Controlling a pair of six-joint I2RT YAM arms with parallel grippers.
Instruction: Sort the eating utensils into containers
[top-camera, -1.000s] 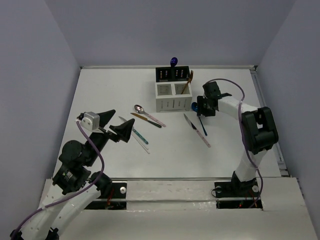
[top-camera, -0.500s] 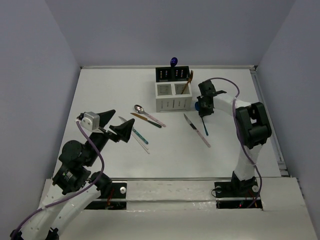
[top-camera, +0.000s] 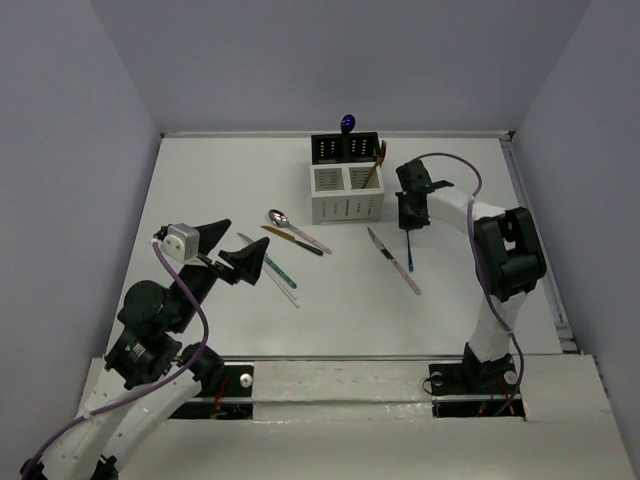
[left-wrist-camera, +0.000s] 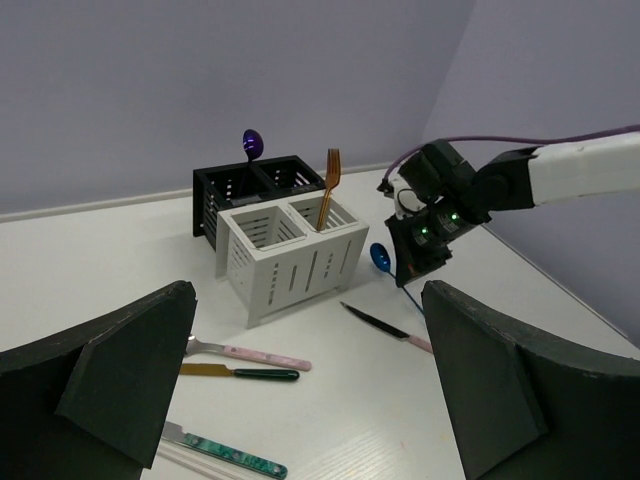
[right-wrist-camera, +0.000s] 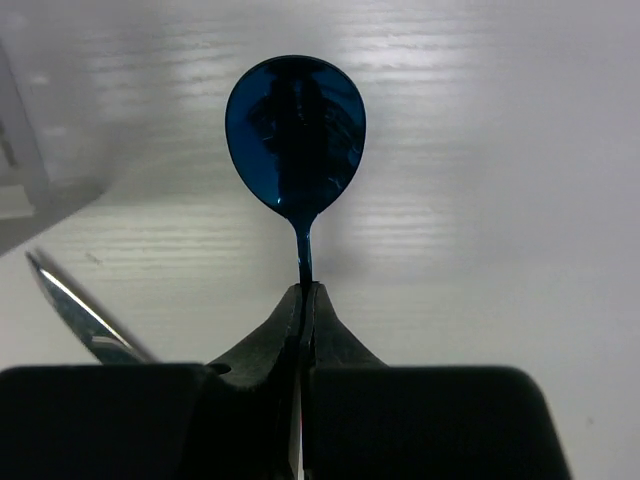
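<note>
The bench (top-camera: 220, 180) carries a four-compartment caddy at upper centre of the top view: two white slotted compartments (top-camera: 345, 195) in front and two black dotted ones (top-camera: 345, 148) behind. The left end effector (top-camera: 230, 248) hangs at lower left with its jaws wide apart and nothing between them. The right end effector (top-camera: 408, 215) sits low to the right of the white compartments, just beside them, with its jaws pinched together on the blue spoon (right-wrist-camera: 296, 130). The hold is on the thin neck directly below the bowl, and the handle runs back under the wrist toward the lower part of the top view. Whether the spoon is clear of the bench cannot be told. An orange fork (top-camera: 375, 165) stands in the right white compartment and a dark purple spoon (top-camera: 348, 123) in a black one. A pink-handled knife (top-camera: 392, 258) lies close to the left of the blue spoon, apart from it. A pink-handled spoon (top-camera: 298, 230), a dark-handled knife (top-camera: 293, 240) and a teal-handled piece (top-camera: 270, 262) lie left of centre. Assessment: the blue spoon should be light and rigid, not fragile, with a glossy finish likely to slip. The neck gives the pads little contact, and with the long handle to one side of the hold the spoon may swivel when raised. A hold nearer mid-handle would likely be steadier.
</note>
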